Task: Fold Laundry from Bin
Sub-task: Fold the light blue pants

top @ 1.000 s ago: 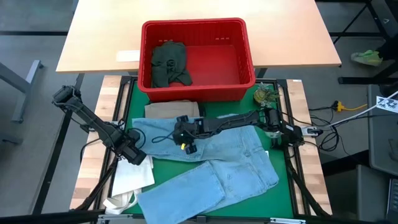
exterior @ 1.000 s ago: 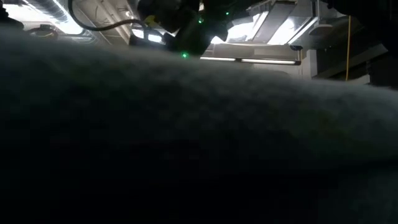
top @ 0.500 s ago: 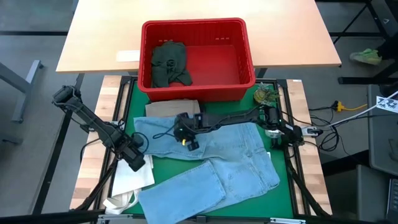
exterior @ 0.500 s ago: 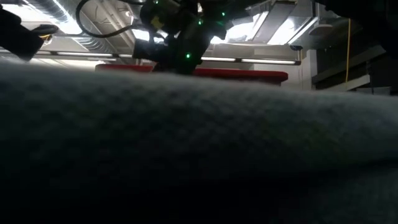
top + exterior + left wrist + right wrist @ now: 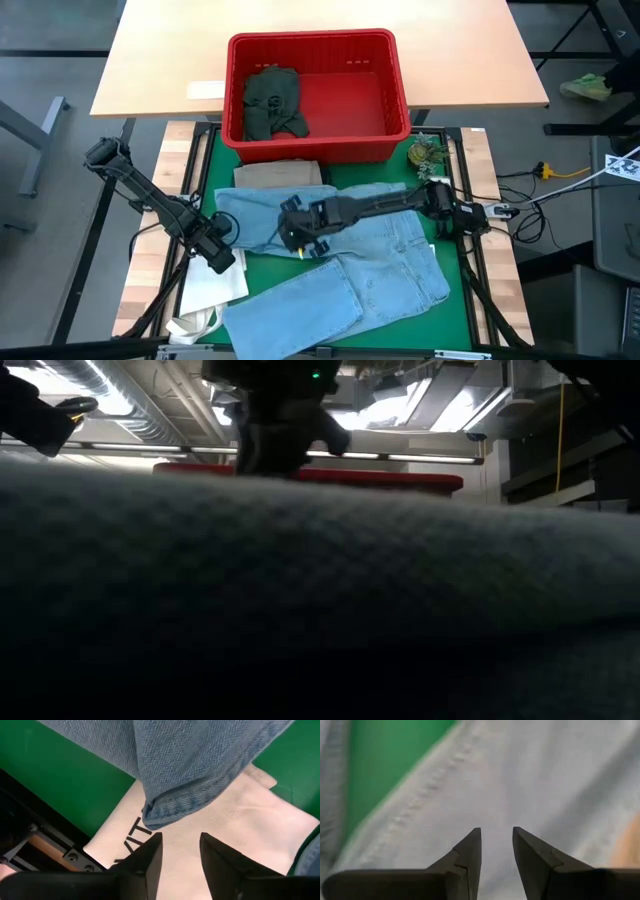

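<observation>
Light blue jeans [image 5: 340,265] spread on the green mat of the desk [image 5: 455,320], seen from above. My right claw [image 5: 305,238] sits over one of their legs; the red bin [image 5: 318,95] is beyond it with a dark green piece [image 5: 272,102] inside. A khaki garment [image 5: 278,174] lies between bin and jeans. My left claw [image 5: 222,255] is at the jeans' edge, over the white tote bag [image 5: 215,285].

Low view: fabric fills nearly everything; the red rim of the bin [image 5: 400,477] shows behind an arm.

Left wrist: the left claw [image 5: 181,845] has its fingers apart, gripping nothing, a corner of the jeans [image 5: 185,775] just ahead, the tote [image 5: 235,827] under it.

Right wrist: the right claw [image 5: 496,840] has fingers parted with a gap between them, nothing clamped, denim [image 5: 520,775] right below.
</observation>
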{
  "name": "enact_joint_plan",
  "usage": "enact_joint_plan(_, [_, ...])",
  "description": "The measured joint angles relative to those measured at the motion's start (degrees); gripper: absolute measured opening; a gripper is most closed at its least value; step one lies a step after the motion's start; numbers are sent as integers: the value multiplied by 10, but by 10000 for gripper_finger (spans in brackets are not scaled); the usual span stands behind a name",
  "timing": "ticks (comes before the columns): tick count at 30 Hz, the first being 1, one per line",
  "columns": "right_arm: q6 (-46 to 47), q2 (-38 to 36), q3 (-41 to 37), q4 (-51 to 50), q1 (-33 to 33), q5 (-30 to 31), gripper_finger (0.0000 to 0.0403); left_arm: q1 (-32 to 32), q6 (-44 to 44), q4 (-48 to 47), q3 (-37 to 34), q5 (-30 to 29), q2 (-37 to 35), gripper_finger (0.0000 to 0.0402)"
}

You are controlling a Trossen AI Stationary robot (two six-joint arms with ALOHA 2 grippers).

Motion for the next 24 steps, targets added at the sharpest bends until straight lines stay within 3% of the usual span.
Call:
enact_joint_plan(4, [0, 0, -1, -55, 31, 0, 113, 0, -4, 0, 0, -6, 0, 131])
enact_joint_plan(11, [1, 0, -4, -82, 74, 35, 113, 0, -4, 0, 0, -84, 0, 129])
enact_joint_plan(14, [1, 0, -25, -81, 77, 40, 113, 0, -4, 0, 0, -73, 0, 129])
enact_joint_plan(20, [21, 1, -38, -127, 75, 43, 113, 0, -5, 1, 0, 11, 0, 128])
enact_joint_plan(24, [20, 1, -39, -125, 76, 65, 113, 0, -20, 0, 0, -22, 0, 128])
